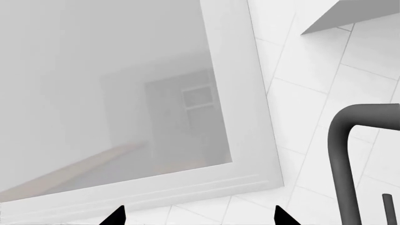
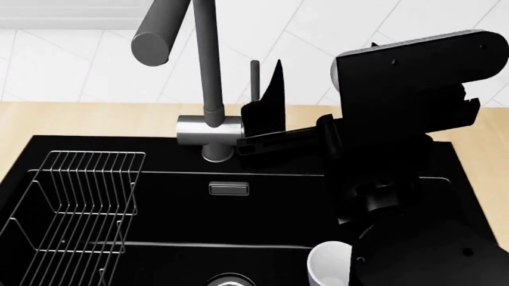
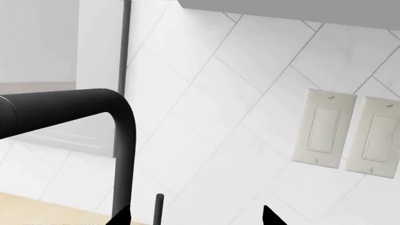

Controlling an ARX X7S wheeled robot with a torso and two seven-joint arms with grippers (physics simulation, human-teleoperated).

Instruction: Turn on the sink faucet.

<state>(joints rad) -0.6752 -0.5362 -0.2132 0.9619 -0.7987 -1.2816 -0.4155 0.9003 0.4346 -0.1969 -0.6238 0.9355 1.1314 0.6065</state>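
The sink faucet (image 2: 208, 89) has a tall dark grey spout on a steel body, with a thin upright lever handle (image 2: 254, 80) at its right. It stands behind the black sink (image 2: 278, 208). My right gripper (image 2: 322, 62) is open at lever height, and one finger (image 2: 275, 83) stands just right of the lever. In the right wrist view the lever (image 3: 159, 208) shows between the open tips of the right gripper (image 3: 194, 216), near the spout (image 3: 122, 154). My left gripper (image 1: 198, 218) is open and empty, facing the window, with the spout (image 1: 344, 164) off to one side.
A wire rack (image 2: 71, 202) sits in the sink's left part. A white cup (image 2: 330, 265), the drain (image 2: 230, 280) and the overflow plate (image 2: 228, 189) are in the basin. The wooden counter (image 2: 80, 119) meets a tiled wall. Wall switches (image 3: 325, 129) are on the tiles.
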